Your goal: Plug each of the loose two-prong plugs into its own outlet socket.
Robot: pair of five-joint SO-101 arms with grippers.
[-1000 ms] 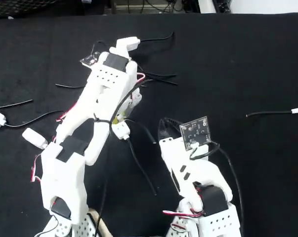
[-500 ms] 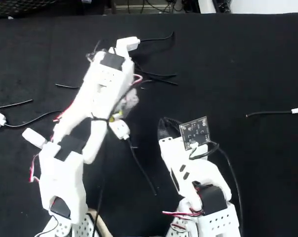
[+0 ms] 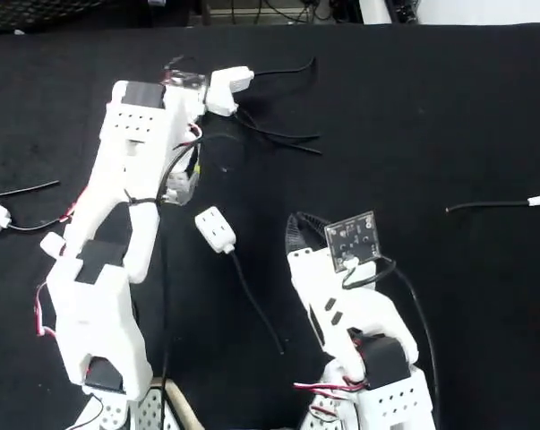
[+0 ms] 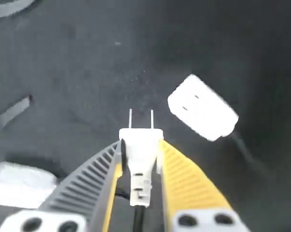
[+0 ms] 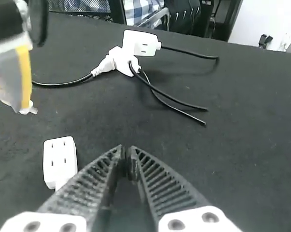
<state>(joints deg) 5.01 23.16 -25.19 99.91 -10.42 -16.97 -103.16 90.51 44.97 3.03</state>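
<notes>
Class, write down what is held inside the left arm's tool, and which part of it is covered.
The left tool grips a white two-prong plug, prongs bare. The fingers cover its sides, and its black cord leaves the frame.

A white plug (image 4: 139,137), both prongs bare, is clamped in the left tool (image 4: 139,145). A white socket (image 3: 216,229) lies flat near the middle, its cord trailing. Farther back, a second socket (image 3: 233,78) lies just beside another plug (image 5: 117,59).
</notes>
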